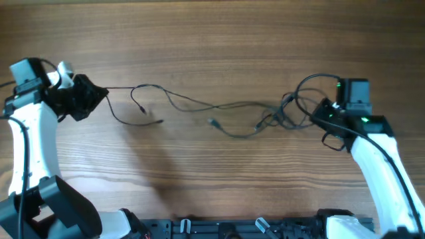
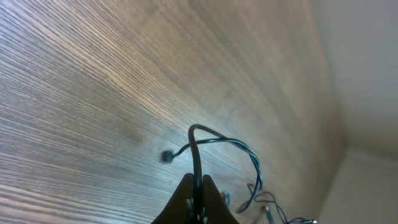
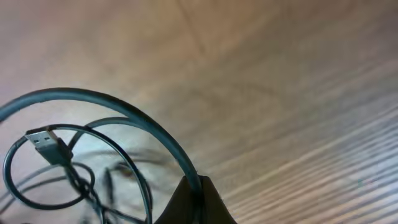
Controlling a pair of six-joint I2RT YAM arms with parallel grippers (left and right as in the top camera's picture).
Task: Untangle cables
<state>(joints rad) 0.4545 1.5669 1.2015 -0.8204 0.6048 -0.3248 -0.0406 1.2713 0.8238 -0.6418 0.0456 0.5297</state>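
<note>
The cables (image 1: 199,105) are thin black wires stretched across the wooden table from left to right, with a knotted bunch (image 1: 285,113) and loops near the right arm. My left gripper (image 1: 99,93) is shut on one cable end at the far left; in the left wrist view the jaws (image 2: 197,182) pinch a wire (image 2: 194,146) that runs up and bends away. My right gripper (image 1: 317,113) is shut on a cable loop at the right; in the right wrist view the jaws (image 3: 196,185) clamp a thick-looking arc of cable (image 3: 112,102), with a USB plug (image 3: 46,143) close by.
Loose plug ends lie on the table near the middle (image 1: 212,122) and left of middle (image 1: 159,121). The wooden table (image 1: 212,40) extends far behind the cables. The arms' bases stand at the front edge (image 1: 219,229).
</note>
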